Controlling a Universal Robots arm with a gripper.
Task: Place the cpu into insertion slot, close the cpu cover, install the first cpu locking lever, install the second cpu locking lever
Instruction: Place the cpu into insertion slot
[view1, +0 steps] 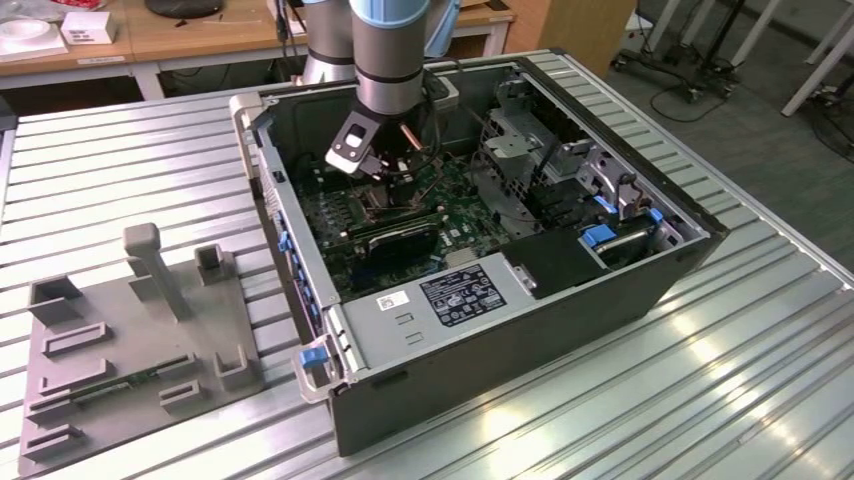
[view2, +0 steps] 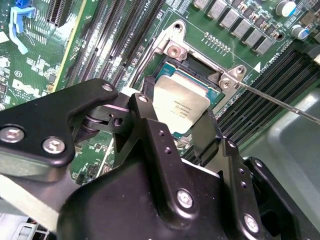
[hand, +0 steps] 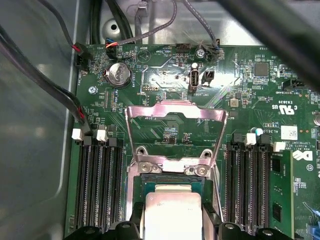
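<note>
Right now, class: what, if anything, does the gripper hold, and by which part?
The gripper holds the cpu by two opposite edges, its fingers flanking it over the insertion slot.

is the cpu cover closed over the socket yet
No, the cpu cover stands swung open beyond the cpu, green board showing through its window.

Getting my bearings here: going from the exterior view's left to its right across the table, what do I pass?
Grey fixture plate → blue latch on the case's corner → black label → blue drive-bay tab.
</note>
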